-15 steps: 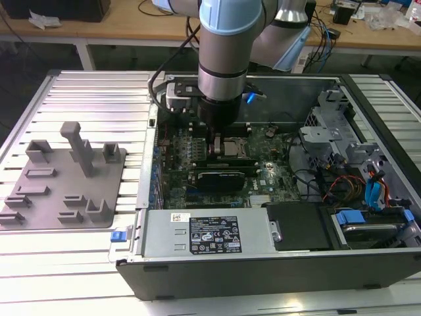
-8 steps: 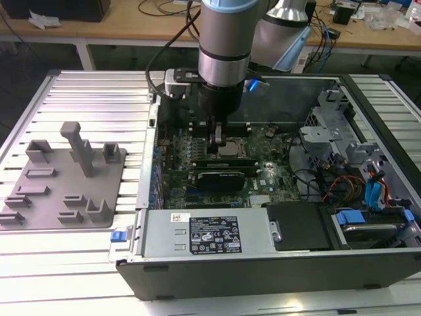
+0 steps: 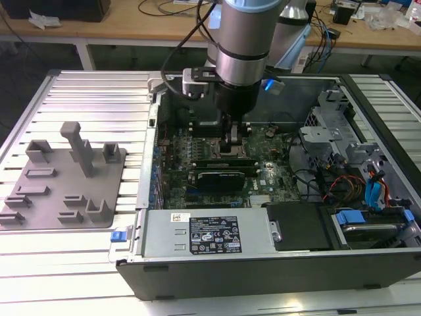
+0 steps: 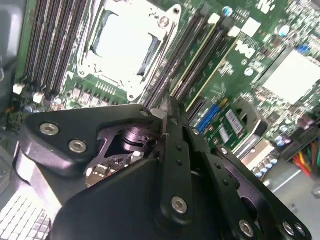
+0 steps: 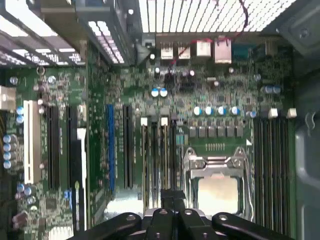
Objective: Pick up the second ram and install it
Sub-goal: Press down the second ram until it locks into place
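My gripper [image 3: 234, 146] reaches down into the open computer case [image 3: 263, 263], right above the motherboard's memory slots [image 4: 200, 60]. In both wrist views its black fingers [image 4: 175, 130] are pressed together, tips [image 5: 172, 194] at the slot beside the processor socket [image 5: 217, 192]. The second ram [image 5: 164, 150], a thin green stick seen edge-on, stands in that slot and runs out from under the fingertips. Another similar stick [image 5: 145, 150] stands one slot further from the socket. I cannot see how deep either stick sits.
A grey plastic holder tray [image 3: 62, 178] lies on the ribbed table at the exterior view's left. Inside the case are the power supply [image 3: 210, 234], a black expansion card [image 3: 220, 178], a drive cage [image 3: 329, 131] and cables [image 3: 355, 184]. A second bank of dark slots [image 5: 272, 165] flanks the socket.
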`<action>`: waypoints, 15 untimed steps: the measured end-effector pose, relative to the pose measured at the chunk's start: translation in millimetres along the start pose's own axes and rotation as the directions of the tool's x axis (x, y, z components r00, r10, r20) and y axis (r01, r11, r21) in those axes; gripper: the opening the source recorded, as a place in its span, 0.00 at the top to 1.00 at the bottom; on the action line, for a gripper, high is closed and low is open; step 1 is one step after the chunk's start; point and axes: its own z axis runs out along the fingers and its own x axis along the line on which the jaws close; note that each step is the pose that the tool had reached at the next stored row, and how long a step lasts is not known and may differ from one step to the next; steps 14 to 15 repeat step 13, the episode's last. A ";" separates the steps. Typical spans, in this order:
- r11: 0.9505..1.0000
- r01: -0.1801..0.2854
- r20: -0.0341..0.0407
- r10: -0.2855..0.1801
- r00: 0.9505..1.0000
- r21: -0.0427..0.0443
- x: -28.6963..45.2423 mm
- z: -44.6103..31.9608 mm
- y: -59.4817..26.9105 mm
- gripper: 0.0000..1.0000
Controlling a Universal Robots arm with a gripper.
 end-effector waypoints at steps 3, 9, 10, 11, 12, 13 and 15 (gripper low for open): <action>1.000 0.000 0.000 0.000 1.000 0.000 -0.2 -1.6 -2.9 0.92; 1.000 0.000 0.000 0.000 1.000 0.000 -0.1 -3.0 -2.8 0.92; 1.000 0.000 0.000 0.000 1.000 0.000 -0.1 -3.4 -2.8 0.92; 1.000 0.000 0.000 0.000 1.000 0.000 -0.1 -3.7 -2.8 0.92; 1.000 0.000 0.000 0.000 1.000 0.000 -0.1 -3.8 -2.8 0.92; 1.000 0.000 0.000 0.000 1.000 0.000 -0.1 -4.0 -2.8 0.92; 1.000 0.000 0.000 0.000 1.000 0.000 -0.1 -4.0 -2.8 0.92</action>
